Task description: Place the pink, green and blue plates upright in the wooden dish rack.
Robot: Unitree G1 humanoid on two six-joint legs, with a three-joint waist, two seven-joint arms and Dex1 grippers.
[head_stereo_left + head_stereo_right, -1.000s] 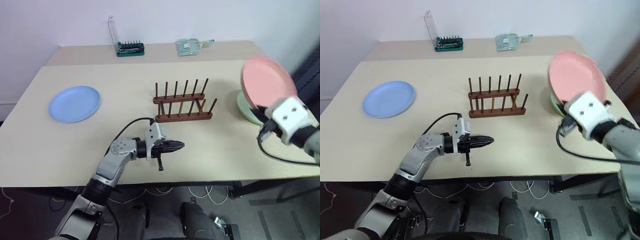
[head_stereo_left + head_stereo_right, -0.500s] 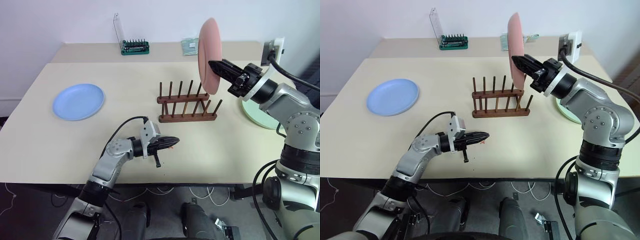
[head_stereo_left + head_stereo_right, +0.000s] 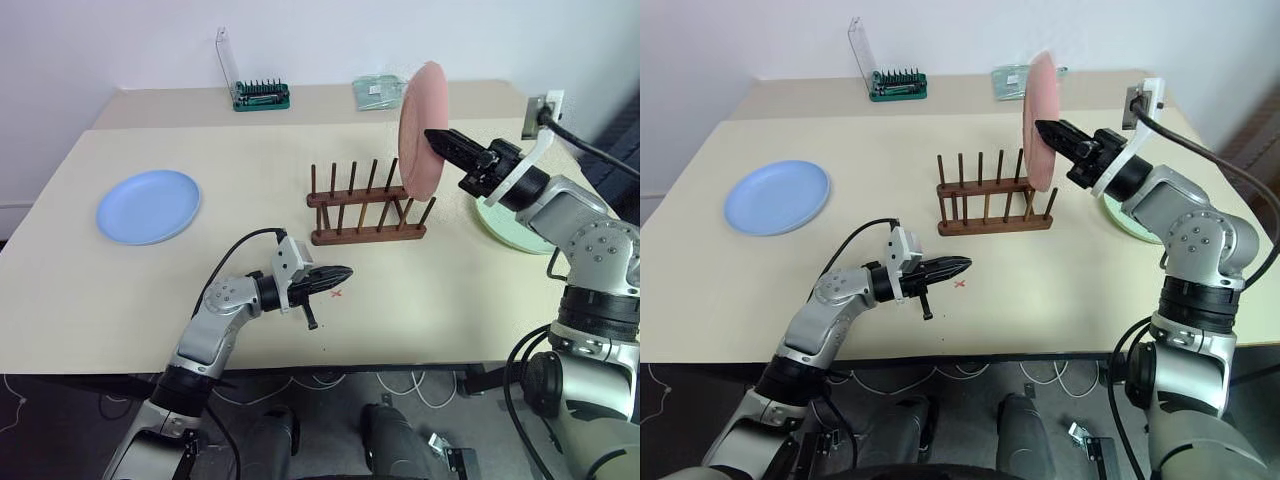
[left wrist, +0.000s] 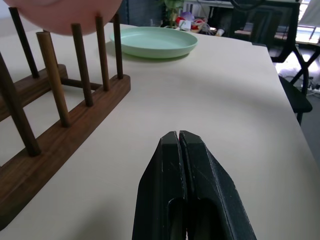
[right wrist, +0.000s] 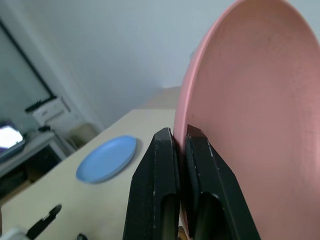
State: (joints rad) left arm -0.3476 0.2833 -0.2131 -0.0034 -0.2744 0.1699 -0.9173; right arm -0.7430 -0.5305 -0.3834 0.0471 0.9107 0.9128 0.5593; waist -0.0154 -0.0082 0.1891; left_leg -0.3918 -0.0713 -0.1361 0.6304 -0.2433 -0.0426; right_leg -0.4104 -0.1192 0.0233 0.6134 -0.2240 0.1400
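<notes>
Pink plate [image 3: 420,128] upright, pinched by right claw [image 3: 438,137], hiding rack [image 3: 365,212] end pegs; left claw [image 3: 343,272] shut, empty.

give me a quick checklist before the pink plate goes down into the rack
1. Grip: right tool shut on the rim of the pink plate: ok.
2. Plate on edge: stands near upright in the head views: ok.
3. Plate over the wooden dish rack: hangs above its right end; lined up with a gap between pegs: cannot tell.
4. Rack slots free: no plate in it: ok.
5. Left tool out of the way: shut, empty, over the table in front of the rack: ok.
6. Other plates clear: green plate and blue plate lie flat, apart from the rack: ok.
</notes>
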